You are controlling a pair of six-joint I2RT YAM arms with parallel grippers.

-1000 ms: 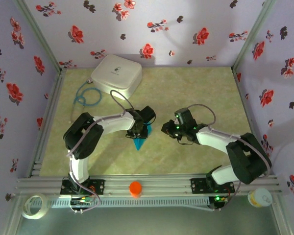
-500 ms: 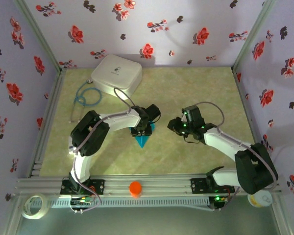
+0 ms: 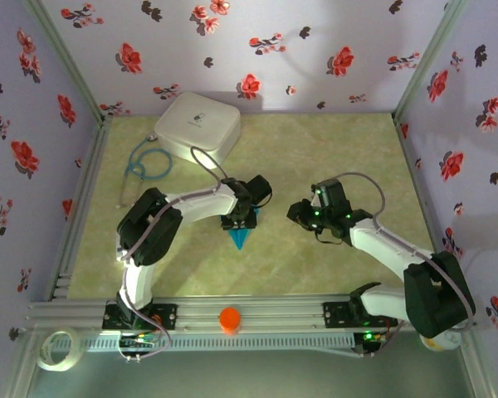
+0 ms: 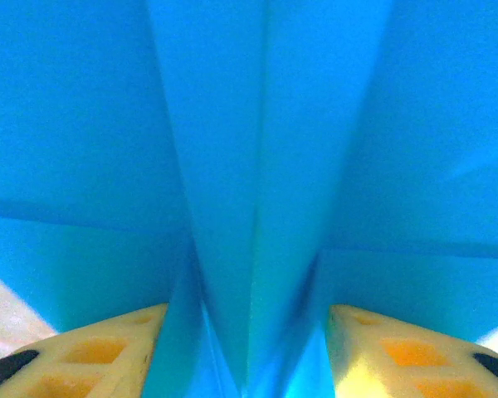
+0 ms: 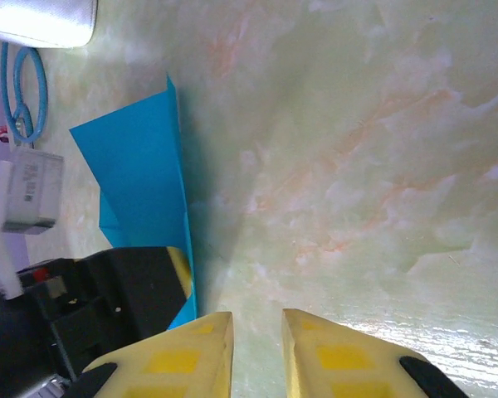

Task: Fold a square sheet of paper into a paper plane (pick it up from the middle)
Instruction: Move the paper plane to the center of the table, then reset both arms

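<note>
Lying idle, cable: blue, looped at far left, well apart from the work.
Box: white, rounded, at the far-left corner, away from the folding.
Left gripper: jaws partly apart astride the plane's centre fold, probably to steady it; whether they pinch it cannot be told.
Plane: turquoise dart, mid-table, nose toward the arm bases, tail under the left gripper.
Right gripper: fingers narrowly parted, holding nothing, near the plane's right side; seemingly standing by.
Table: pale green, marbled, glossy.
Walls: lilac, printed with red flowers.
</note>
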